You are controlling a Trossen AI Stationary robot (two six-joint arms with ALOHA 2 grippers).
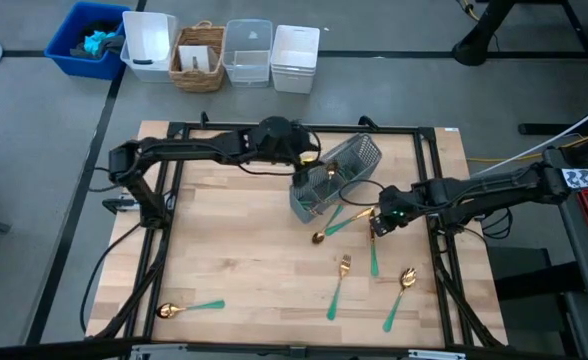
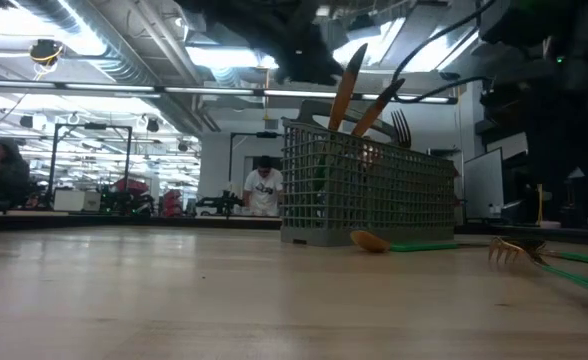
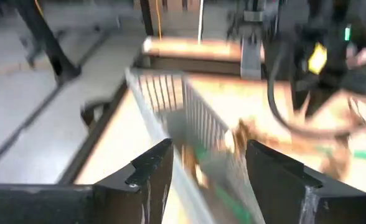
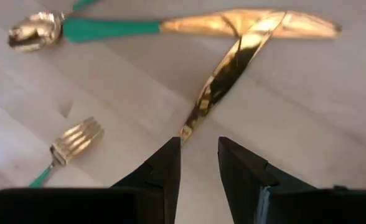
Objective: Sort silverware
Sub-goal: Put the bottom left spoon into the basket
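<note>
The grey mesh caddy [image 1: 336,175] stands at the table's far middle. Several pieces of silverware stick up out of it [image 2: 374,105]. My left gripper [image 3: 205,163] hovers open just above its far left corner, holding nothing. Loose silverware lies near and right of the caddy: a spoon [image 1: 332,226], two crossed knives [image 4: 233,59], a fork [image 1: 340,283] and another spoon [image 1: 400,293]. One more spoon [image 1: 188,308] lies at the near left. My right gripper [image 4: 198,155] points down, open, with one knife's gold blade just ahead of its fingers.
Black frame rails [image 1: 174,200] run along the table's sides. Beyond the far edge stand a blue bin [image 1: 86,40], white bins [image 1: 294,55] and a wicker basket [image 1: 198,58]. Bare wood [image 1: 244,250] lies left of the caddy. People show in the room behind.
</note>
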